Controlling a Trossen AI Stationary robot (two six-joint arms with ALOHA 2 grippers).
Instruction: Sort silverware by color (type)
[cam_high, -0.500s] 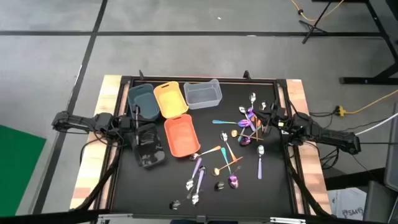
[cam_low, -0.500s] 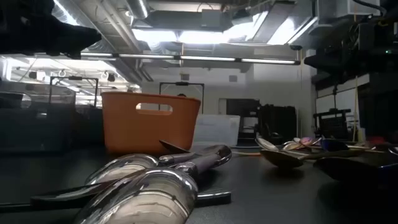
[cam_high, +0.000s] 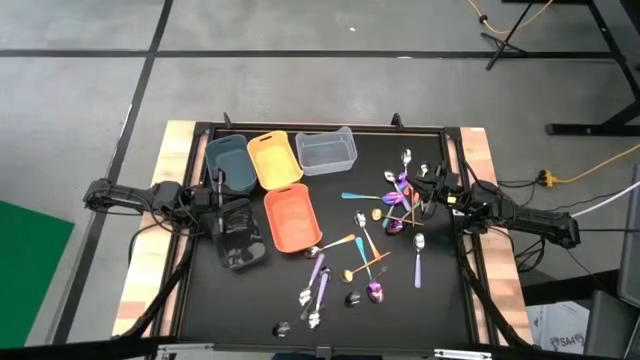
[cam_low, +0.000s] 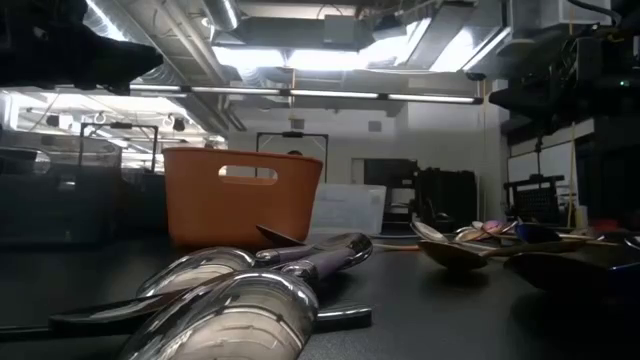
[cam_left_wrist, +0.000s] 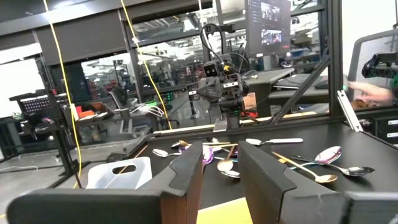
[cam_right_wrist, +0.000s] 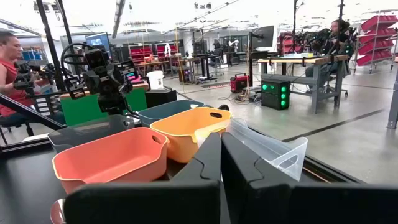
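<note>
Sorting looks unstarted; silverware (cam_high: 375, 240) lies loose over the right half and near middle of the black table (cam_high: 250, 310): a tangle of purple, silver and gold pieces by the right edge, a teal piece (cam_high: 358, 196) just left of it, purple-silver spoons (cam_high: 318, 280) toward the front; bins sit back-left in a cluster: teal bin (cam_high: 227, 162), yellow bin (cam_high: 273, 159), clear bin (cam_high: 325, 150), orange bin (cam_high: 291, 217), dark bin (cam_high: 240, 238); no pieces visible inside any.

Right gripper (cam_high: 432, 190) raised over the tangle, fingers (cam_right_wrist: 242, 168) pressed together, nothing between them; left gripper (cam_high: 218, 195) over the bin cluster, fingers (cam_left_wrist: 186, 171) apart, empty.

Likely first pick is from the tangle; better to open wide, take a single outlying piece such as the silver spoon (cam_high: 419, 258), and grip across the handle, since overlapped pieces may drag along.

Open room: front-left of the table is bare; raised frame runs close by the right gripper, so lift before swinging toward the bins.
</note>
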